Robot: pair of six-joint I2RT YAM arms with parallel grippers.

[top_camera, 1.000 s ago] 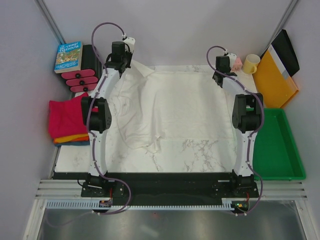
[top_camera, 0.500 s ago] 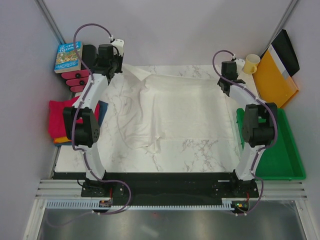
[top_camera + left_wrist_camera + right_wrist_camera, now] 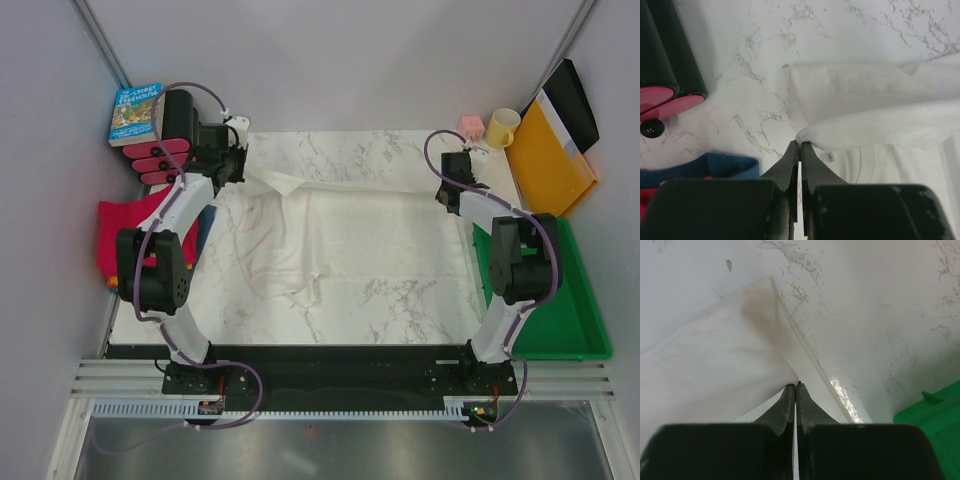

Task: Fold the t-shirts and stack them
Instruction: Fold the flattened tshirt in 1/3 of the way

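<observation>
The cream-white t-shirt lies spread over the marble table, wrinkled on its left side. My left gripper is shut on its far left edge; the left wrist view shows the cloth pinched at the fingertips. My right gripper is shut on its far right edge, and the right wrist view shows the cloth pinched at its tips. A stack of folded magenta-pink, orange and blue shirts sits at the left; the blue one shows in the left wrist view.
A book on a black and pink rack stands far left. A yellow mug, a pink object and a yellow-orange flat folder are far right. A green tray sits at the right edge.
Both grippers have moved toward the near side and lower, pulling the shirt's far edge with them. The far strip of table is now bare and the shirt lies flatter.
</observation>
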